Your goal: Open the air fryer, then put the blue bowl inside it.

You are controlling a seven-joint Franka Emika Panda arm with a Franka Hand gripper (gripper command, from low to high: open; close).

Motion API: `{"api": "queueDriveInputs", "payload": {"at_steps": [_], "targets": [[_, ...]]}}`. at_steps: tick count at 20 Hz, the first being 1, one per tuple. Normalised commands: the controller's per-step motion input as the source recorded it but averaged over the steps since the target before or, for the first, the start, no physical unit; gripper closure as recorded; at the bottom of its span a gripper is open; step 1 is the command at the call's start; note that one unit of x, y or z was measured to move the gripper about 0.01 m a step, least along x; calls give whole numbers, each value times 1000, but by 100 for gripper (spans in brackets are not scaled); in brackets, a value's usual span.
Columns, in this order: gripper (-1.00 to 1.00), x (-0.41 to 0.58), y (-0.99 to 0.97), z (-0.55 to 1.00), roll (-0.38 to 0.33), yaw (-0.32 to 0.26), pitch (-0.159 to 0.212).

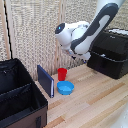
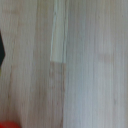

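Apparently sitting somewhere in the early or middle part of the job: seeing the small shallow round bright-blue plastic bowl (image 1: 65,88) lying on the pale wooden tabletop (image 1: 95,102), not lifted and not in the large glossy black boxy air fryer (image 1: 114,52) at the exterior view's right. Judging the lower drawer section as possibly jutting forward of the body, hinting at the opening being done, but not being able to confirm it, and not making out the short black handle at all. Counting as left to do, then: lining up with the bowl, grasping it lightly, setting it in the drawer, releasing and backing off. Finding the small two-fingered gripper (image 1: 75,56) hanging under the bulky white and black arm, above the table between the air fryer and the bowl, holding nothing as far as can be seen; the jaws being open, though the fingers are too small and blurred here and absent from the wrist view. Placing the bowl below the jaws and apart from them, towards the exterior view's left, just in front of the small red cup (image 1: 62,74) and beside the flat dark-blue upright panel (image 1: 45,80). Getting from the wrist view only blurred wood grain, a dark sliver at the left edge and a sliver of red at one corner.
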Motion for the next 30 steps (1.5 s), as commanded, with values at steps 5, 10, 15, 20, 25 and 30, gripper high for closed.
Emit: {"api": "queueDriveInputs", "payload": {"at_steps": [5,10,15,20,25,30], "targets": [[-100,-37,-697,-119,-104,35,-75],[-100,-91,-730,-140,-76,51,-47],[-100,-49,-713,-178,-46,102,-45],[-100,-7,-690,-121,-29,136,-48],[-100,-9,-661,-58,-42,164,-27],[-100,-151,-724,-3,-37,134,2]]}}
